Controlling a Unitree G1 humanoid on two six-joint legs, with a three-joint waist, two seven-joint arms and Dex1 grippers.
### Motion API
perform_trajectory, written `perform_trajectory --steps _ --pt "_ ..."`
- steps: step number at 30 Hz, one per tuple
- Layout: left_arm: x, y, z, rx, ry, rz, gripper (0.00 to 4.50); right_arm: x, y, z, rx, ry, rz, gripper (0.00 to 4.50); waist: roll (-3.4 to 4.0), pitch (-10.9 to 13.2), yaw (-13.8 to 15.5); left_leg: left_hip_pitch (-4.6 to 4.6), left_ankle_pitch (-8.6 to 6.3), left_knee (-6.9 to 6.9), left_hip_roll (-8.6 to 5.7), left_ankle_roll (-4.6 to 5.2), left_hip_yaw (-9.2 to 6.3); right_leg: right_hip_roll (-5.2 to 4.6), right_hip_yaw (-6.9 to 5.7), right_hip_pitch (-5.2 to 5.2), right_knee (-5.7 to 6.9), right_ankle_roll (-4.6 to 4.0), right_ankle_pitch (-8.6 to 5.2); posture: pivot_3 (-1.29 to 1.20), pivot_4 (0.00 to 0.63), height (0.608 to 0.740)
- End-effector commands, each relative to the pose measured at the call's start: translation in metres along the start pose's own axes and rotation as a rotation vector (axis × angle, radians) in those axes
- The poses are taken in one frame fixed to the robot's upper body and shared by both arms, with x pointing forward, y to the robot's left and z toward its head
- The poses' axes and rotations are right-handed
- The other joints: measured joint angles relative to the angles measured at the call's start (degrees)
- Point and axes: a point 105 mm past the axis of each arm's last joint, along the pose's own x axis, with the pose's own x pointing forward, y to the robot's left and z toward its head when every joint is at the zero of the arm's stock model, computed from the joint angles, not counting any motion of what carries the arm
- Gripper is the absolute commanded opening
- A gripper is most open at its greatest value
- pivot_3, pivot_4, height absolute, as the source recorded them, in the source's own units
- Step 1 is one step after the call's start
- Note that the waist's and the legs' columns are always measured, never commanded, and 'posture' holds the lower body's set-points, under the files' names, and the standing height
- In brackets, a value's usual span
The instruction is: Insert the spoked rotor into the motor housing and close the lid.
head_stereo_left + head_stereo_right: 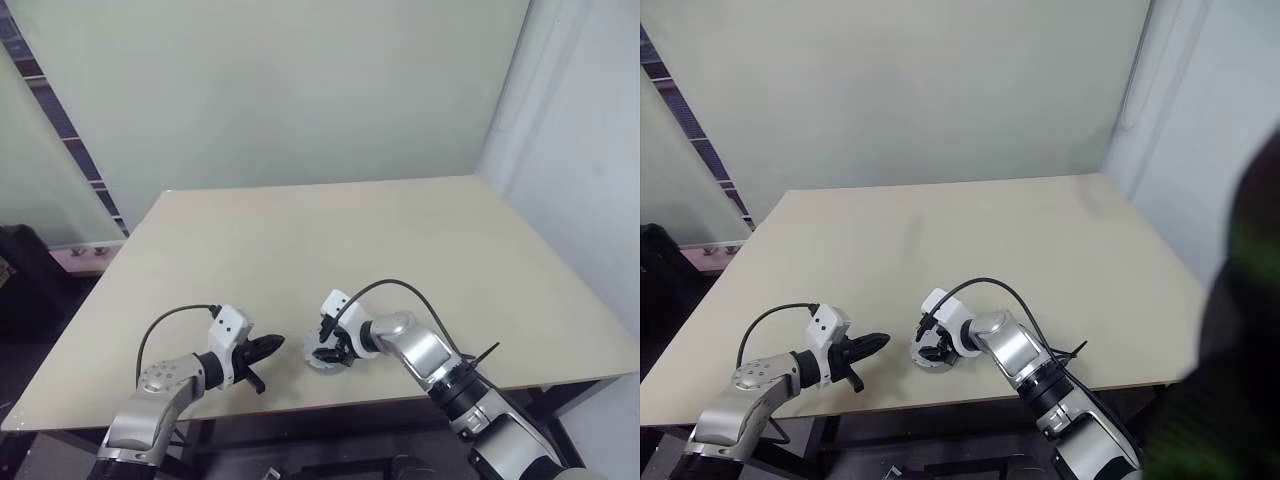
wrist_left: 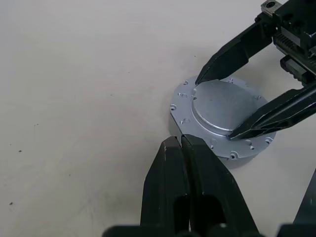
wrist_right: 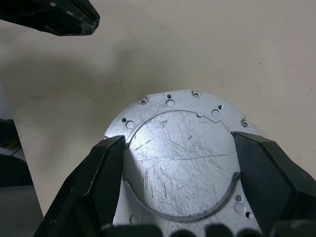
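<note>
Tabletop (image 1: 400,240): pale beige board, bare apart from the part and the two arms near its near edge; a pale wall panel stands behind its far edge.
Lid (image 2: 224,106): flat grey disc with fine scratches, lying on top of a wider silvery flange with small holes around its rim, on the tabletop near the near edge, a little right of centre.
Motor housing (image 2: 197,129): only the silvery holed flange under the lid is visible; its inside is covered.
Right gripper (image 1: 332,348): fingers spread wide, one on each side of the lid's raised edge, close against it.
Left gripper (image 1: 272,345): fingers clenched together, empty, tips pointing right at the flange's rim, just beside it.
Obstructions: the right fingers cover two sides of the lid.
Writing: no lettering can be read on the part.
</note>
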Motion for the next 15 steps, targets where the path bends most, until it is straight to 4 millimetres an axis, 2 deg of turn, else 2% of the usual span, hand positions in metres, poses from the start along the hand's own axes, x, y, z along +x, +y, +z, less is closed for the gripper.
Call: perform_trajectory --steps 1,8,15 --pt "0.002 0.0 0.015 0.047 -0.041 -0.01 0.0 0.002 -0.003 -0.014 -0.025 0.066 -0.031 3.21 0.0 -0.01 0.0 0.0 0.0 0.0 0.0 -0.01 0.0 0.0 0.0 0.0 0.0 0.0 0.0 0.0 0.0 0.74" --pt "0.008 -0.001 0.014 0.055 -0.032 -0.023 0.0 0.0 -0.004 -0.018 -0.049 0.086 -0.034 3.21 0.02 -0.18 0.01 0.01 0.01 0.0 0.0 -0.02 0.0 0.0 0.0 0.01 0.0 -0.01 0.01 0.0 0.0 0.74" --pt "0.028 -0.01 0.008 0.08 -0.001 -0.071 0.0 0.0 -0.006 -0.018 -0.057 0.095 -0.04 3.21 0.06 -0.37 0.03 0.02 0.02 0.0 -0.01 -0.02 -0.01 0.0 -0.01 0.05 -0.01 -0.01 0.0 0.0 0.0 0.74"
